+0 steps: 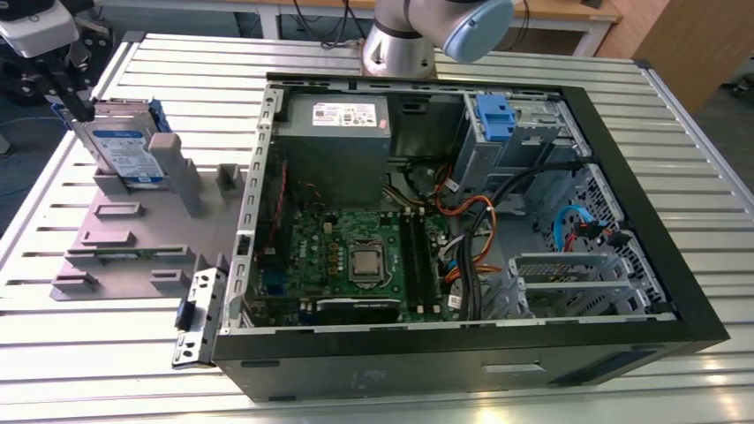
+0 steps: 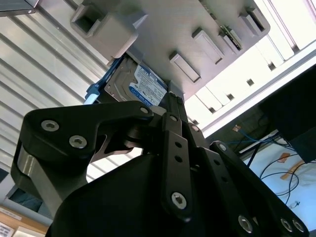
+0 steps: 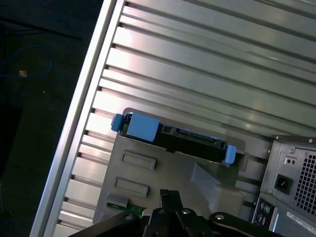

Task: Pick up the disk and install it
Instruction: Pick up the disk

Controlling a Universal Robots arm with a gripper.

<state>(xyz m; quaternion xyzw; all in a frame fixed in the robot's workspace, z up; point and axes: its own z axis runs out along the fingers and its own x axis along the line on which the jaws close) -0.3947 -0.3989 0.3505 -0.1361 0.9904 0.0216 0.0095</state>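
At a table point(image 1: 677, 106) corner, upright in grey fixture point(image 1: 141, 238): disk point(image 1: 124, 146), not yet lifted. Close above it, hand point(image 1: 80, 108) closed, empty. Installation into computer case point(image 1: 412, 367) outstanding.

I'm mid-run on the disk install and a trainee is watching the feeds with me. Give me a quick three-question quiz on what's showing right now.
1. Fill in: in the exterior view, the grey fixture sits to the ____ of the computer case.
2. The disk is: A lying flat; B standing on edge in the fixture; C mounted in the case.
3. True or false: the hand hovers inside the case.

Key: 1 left. 2 B. 3 false; it is by the disk's upper edge, outside the case.
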